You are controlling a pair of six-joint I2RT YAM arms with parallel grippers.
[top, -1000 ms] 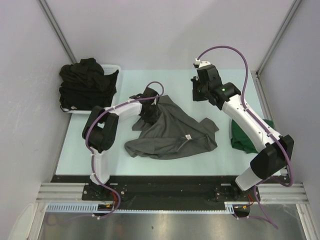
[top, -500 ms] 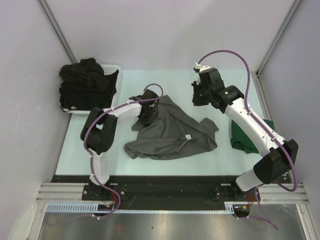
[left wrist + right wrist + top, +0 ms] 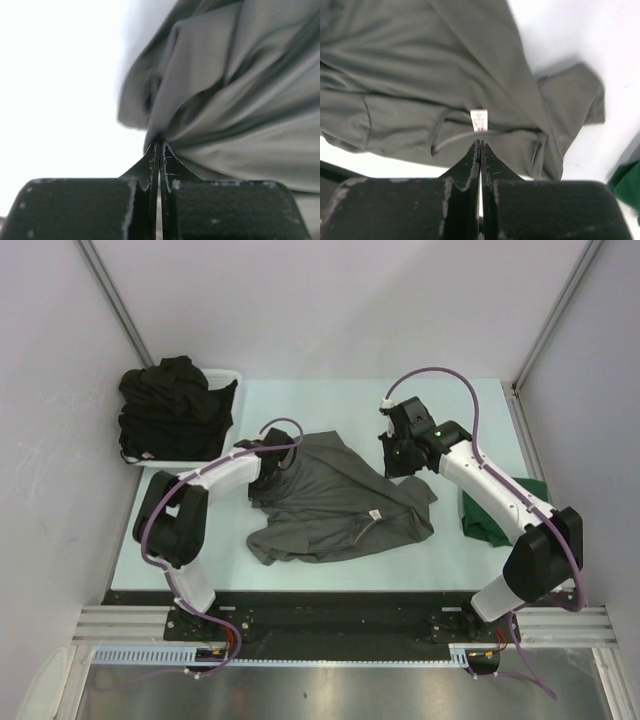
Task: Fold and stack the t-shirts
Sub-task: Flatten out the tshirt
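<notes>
**Top external view.** The grey t-shirt [image 3: 340,505] lies crumpled at the middle of the desk [image 3: 330,400]. A green t-shirt [image 3: 490,518] lies near the right edge, partly behind the right arm. Black t-shirts [image 3: 170,410] fill the basket [image 3: 230,377]; their number cannot be told.

**Left wrist view.** The left gripper [image 3: 160,145] is clenched on a pinch of grey fabric. Draw it outward and low to spread the shirt flat. Which edge is pinched cannot be made out.

**Right wrist view.** The right gripper [image 3: 480,144] is clenched and empty, above the neck label [image 3: 479,120]. Release it before seizing the opposite edge.
</notes>
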